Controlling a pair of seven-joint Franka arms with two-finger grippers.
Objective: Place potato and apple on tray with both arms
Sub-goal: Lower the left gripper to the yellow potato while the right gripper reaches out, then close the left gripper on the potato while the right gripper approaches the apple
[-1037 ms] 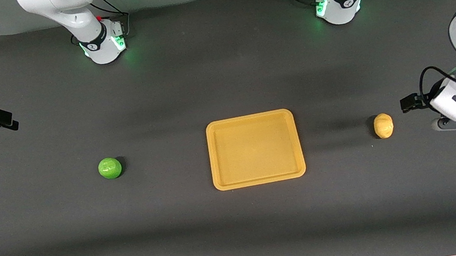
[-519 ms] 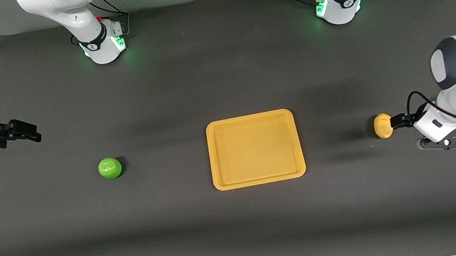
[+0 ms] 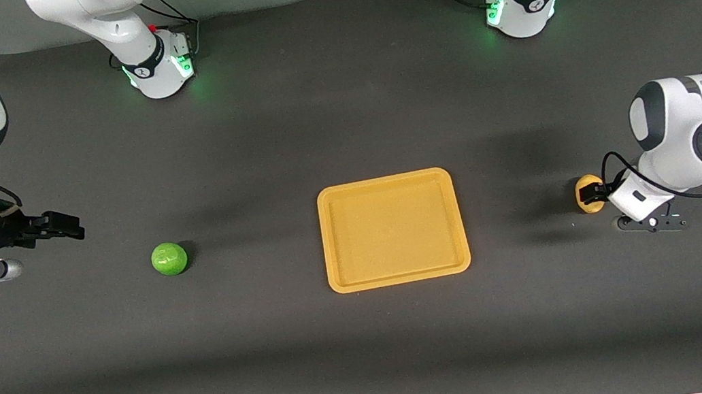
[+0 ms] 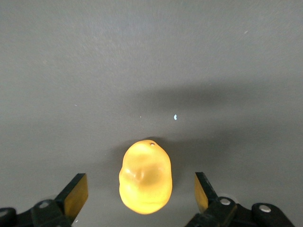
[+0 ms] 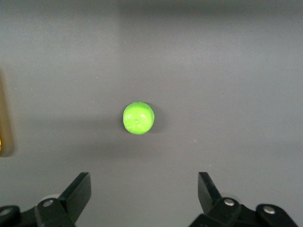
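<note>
Yellow-tan and lumpy, the potato (image 3: 588, 194) sits on the dark counter (image 3: 340, 123) toward the left arm's end, and I see that in the last second the left gripper (image 3: 592, 193) has come down from above until it is over the potato and covers part of it in the front view. For the task I judge this means the first grasp is almost ready. In the left wrist view the potato (image 4: 145, 177) lies between the two fingers (image 4: 75, 195), about in the middle, with clear counter on both sides, so the jaws are wide open and hold nothing. The right gripper (image 3: 56, 227) has also come down toward the apple (image 3: 169, 258), but it is not there yet; it still hangs high above the counter. In the right wrist view the green apple (image 5: 138, 118) is well ahead of the open fingers (image 5: 78, 191), not between them, and these jaws are empty too. The tray (image 3: 387, 181) lies in the middle between both things, with nothing on it, so I judge that both placings are still to do.
</note>
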